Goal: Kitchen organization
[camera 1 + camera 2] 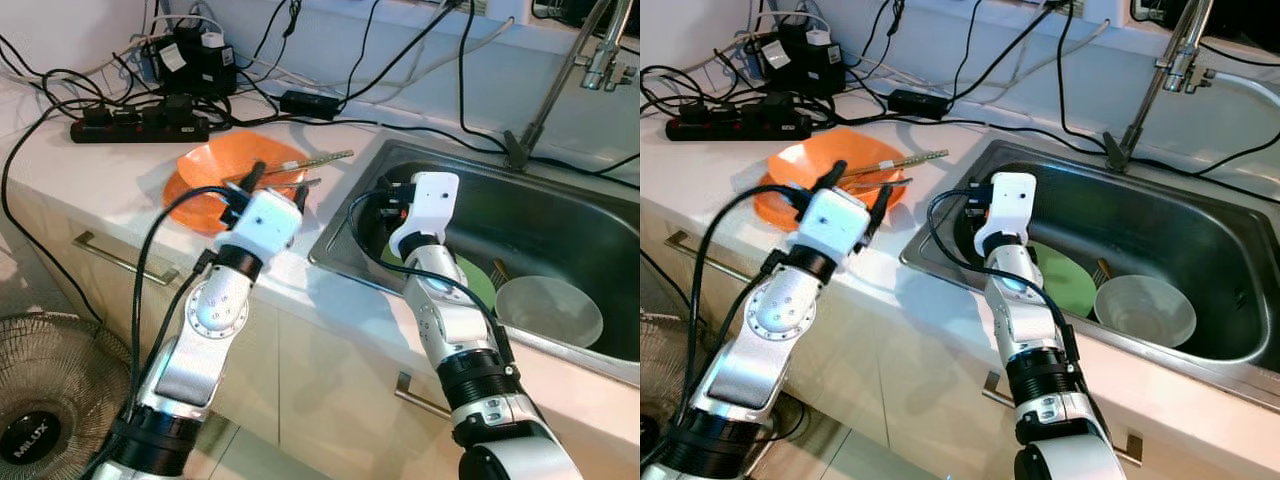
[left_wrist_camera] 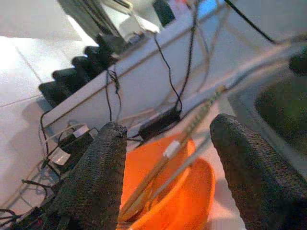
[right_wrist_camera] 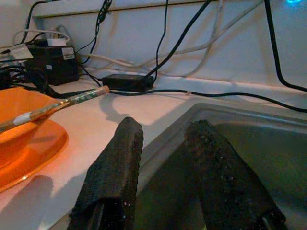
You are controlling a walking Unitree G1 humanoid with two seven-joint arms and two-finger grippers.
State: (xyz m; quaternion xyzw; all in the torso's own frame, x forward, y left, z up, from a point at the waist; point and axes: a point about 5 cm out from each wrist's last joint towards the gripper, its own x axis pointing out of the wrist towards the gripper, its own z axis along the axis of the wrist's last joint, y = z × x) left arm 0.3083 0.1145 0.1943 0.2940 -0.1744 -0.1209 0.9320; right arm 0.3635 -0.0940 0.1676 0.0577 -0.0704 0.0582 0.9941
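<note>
An orange bowl [image 1: 205,165] sits on an orange plate [image 1: 185,205] on the white counter, left of the sink. A pair of chopsticks [image 1: 322,158] lies across the bowl, its handle ends pointing toward the sink. My left gripper [image 1: 278,188] hovers open just above the bowl's near rim, and the chopsticks [image 2: 192,127] run between its fingers farther off. My right gripper [image 3: 165,128] is open and holds nothing, low over the sink's left rim [image 3: 172,129]. A green plate [image 1: 478,278] and a pale bowl [image 1: 550,308] lie in the sink.
The steel sink [image 1: 560,215] has a faucet [image 1: 560,80] at its back. A black power strip [image 1: 140,128], adapters and tangled cables crowd the counter behind the bowl. Cabinet drawer handles [image 1: 125,262] run below the counter edge. A floor fan [image 1: 40,400] stands at lower left.
</note>
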